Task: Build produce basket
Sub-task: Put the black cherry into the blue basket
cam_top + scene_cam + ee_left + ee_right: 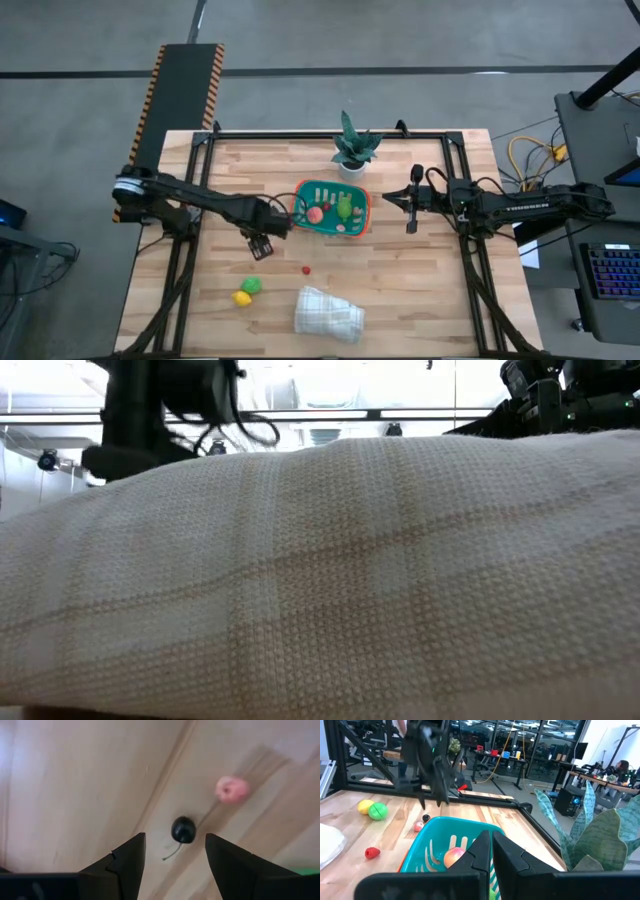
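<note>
The teal basket with an orange rim (362,206) (427,840) stands mid-table, holding pink, green and other produce. My left gripper (262,245) (175,851) hovers open just left of the basket, pointing down; its fingers stand on either side of a dark stemmed berry (183,829) (425,818) lying on the table, without touching it. A pink piece (232,788) (419,826) lies beside the berry. A red berry (306,269) (372,852), a green piece (252,285) and a yellow piece (241,298) lie nearer the near edge. My right gripper (412,202) (491,845) waits shut, right of the basket.
A folded white cloth (328,312) lies near the table's near edge and fills the low view (320,580). A potted green plant (352,148) (600,835) stands behind the basket near the far edge. Bare wood (420,280) spreads right of the cloth.
</note>
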{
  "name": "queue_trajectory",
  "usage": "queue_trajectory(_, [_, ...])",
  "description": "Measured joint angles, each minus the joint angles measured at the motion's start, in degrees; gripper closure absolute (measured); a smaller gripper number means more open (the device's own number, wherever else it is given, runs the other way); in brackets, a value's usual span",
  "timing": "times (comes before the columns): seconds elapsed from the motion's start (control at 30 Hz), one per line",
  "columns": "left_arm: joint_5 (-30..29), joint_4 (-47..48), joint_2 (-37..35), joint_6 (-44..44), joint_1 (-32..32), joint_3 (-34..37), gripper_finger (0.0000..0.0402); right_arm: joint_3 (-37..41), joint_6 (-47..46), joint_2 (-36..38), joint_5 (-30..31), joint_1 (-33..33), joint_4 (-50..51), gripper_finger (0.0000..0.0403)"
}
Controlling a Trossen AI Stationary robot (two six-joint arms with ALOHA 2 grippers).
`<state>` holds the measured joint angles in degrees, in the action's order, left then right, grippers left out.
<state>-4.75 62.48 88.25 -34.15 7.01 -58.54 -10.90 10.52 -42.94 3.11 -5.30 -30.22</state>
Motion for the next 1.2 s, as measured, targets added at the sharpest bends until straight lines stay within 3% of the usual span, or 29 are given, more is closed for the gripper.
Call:
queue_trajectory(0.43, [1.22,-1.04,9.82,1.52,0.68,0.83,0.021,0.22,0.0,0.0,0.0,0.0,0.11,0.0394])
queue_trajectory(0.9, [1.63,-5.02,10.29,5.18,0.82,1.18,0.021,0.22,0.0,-0.02,0.0,0.0,0.15,0.0394])
queue_trajectory(1.2, [1.79,-4.92,10.27,13.25,1.35,1.71,0.021,0.22,0.0,-0.01,0.0,0.0,0.15,0.0394])
